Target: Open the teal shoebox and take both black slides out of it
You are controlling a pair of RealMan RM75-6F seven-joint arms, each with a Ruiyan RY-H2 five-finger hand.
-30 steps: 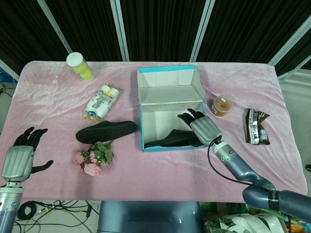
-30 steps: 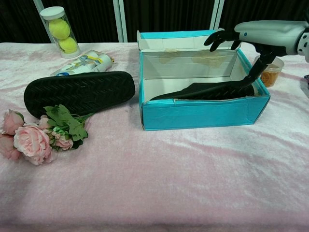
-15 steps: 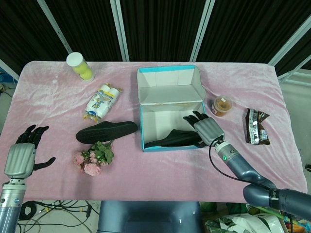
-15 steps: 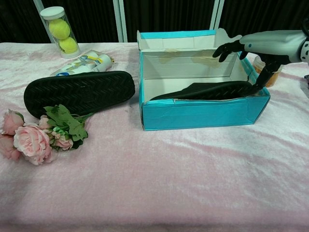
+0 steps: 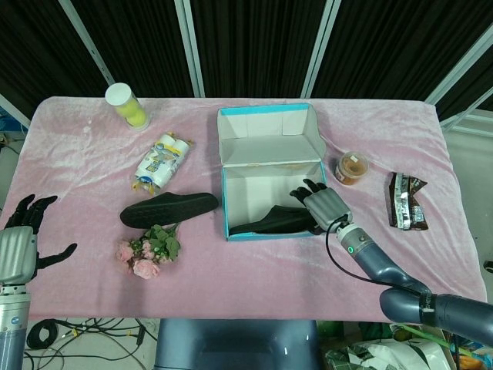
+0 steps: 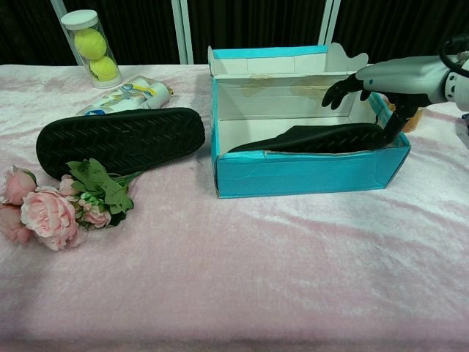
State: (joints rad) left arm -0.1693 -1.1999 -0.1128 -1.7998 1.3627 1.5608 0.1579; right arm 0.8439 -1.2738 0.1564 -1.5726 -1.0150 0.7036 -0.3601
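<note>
Teal cardboard shoebox (image 5: 266, 171) lies open; one black rubber slide (image 5: 169, 209) is out, the other (image 6: 311, 138) awaits my right hand (image 5: 320, 204), fingers spread, holding nothing.

slide in shoebox (image 5: 279, 221): front wall hides most | left hand (image 5: 17, 248): chest view misses it

The teal cardboard shoebox (image 5: 266, 173) stands open, lid folded back – one black rubber slide (image 6: 315, 137) lies inside along its front wall, the other black slide (image 5: 169, 209) sole-up on the pink cloth just left of it
</note>
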